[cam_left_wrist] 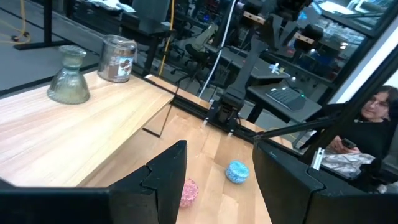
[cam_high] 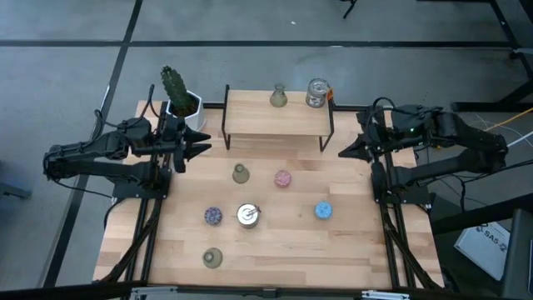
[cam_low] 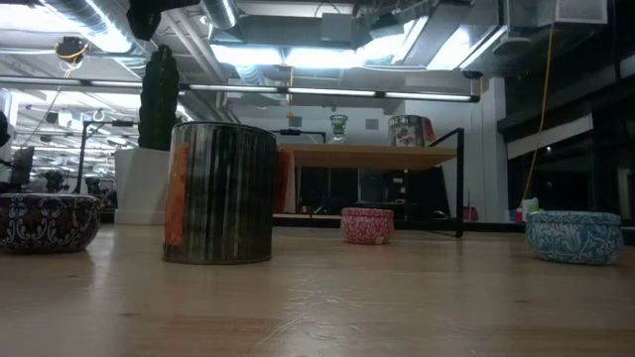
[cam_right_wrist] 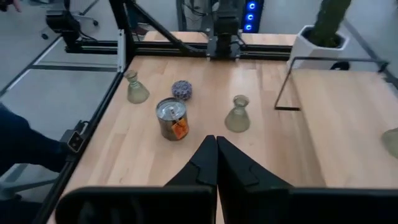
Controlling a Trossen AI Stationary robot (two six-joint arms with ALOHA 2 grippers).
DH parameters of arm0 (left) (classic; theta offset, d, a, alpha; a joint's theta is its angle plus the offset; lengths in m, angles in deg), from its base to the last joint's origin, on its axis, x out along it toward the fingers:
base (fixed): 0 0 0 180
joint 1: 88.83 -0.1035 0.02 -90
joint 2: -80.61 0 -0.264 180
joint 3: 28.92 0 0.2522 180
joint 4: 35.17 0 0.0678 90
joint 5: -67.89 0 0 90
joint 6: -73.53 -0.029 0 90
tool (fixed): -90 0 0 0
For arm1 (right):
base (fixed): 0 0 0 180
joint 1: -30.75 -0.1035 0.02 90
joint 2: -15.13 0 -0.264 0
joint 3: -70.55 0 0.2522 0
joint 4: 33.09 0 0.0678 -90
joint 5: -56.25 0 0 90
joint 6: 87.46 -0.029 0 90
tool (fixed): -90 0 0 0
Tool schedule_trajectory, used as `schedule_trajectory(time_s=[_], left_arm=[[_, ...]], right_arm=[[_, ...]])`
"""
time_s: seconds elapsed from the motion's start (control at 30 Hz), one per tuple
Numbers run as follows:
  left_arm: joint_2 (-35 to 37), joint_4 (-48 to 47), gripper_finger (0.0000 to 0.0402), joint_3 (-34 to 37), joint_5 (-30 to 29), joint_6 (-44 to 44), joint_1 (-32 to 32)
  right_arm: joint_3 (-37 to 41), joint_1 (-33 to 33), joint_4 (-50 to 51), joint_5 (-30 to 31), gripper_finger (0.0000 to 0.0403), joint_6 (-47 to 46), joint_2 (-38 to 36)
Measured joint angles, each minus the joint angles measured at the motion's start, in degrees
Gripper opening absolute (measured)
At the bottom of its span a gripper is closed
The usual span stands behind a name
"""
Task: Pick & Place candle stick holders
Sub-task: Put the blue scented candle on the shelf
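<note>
On the raised wooden shelf (cam_high: 279, 117) at the far side stand an olive-green flared holder (cam_high: 278, 97) and a silvery glass cup (cam_high: 317, 92). On the tabletop stand an olive holder (cam_high: 241, 173), a pink one (cam_high: 283, 178), a dark speckled one (cam_high: 213, 216), a silvery cup (cam_high: 247, 215), a blue one (cam_high: 323, 210) and another olive one (cam_high: 212, 257). My left gripper (cam_high: 200, 143) hovers open at the table's left, beside the shelf's left end, with nothing between its fingers (cam_left_wrist: 168, 180). My right gripper (cam_high: 348, 152) hovers shut at the right, near the shelf's right leg.
A white pot with a green cactus (cam_high: 179, 96) stands at the far left corner, just behind my left gripper. The shelf's dark metal legs (cam_high: 331, 133) stand on the tabletop. A person (cam_left_wrist: 373, 112) sits beyond the table's right side.
</note>
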Motion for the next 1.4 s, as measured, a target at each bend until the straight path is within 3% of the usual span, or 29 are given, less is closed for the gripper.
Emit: schedule_trajectory(time_s=[0.23,0.5,0.87,1.07,1.4], left_arm=[[0.0,-0.6,0.0180,0.0,-0.5,0.2,0.0],[0.0,-0.5,0.0180,0.0,-0.5,0.5,0.0],[0.0,-0.5,0.0180,0.0,-0.5,0.5,0.0],[0.0,-0.5,0.0180,0.0,-0.5,0.5,0.0],[0.0,-0.5,0.0180,0.0,-0.4,0.5,0.0]], right_arm=[[7.6,0.0,-3.1,-1.7,0.0000,-2.1,-2.4],[8.8,0.0,-3.2,-6.1,0.0001,-3.1,-0.1],[8.8,0.0,-3.2,-5.3,0.0002,-9.4,1.0],[8.8,0.0,-3.0,-0.9,0.0002,-12.2,1.0],[8.8,0.0,-2.3,-1.2,0.0002,-14.0,1.0]])
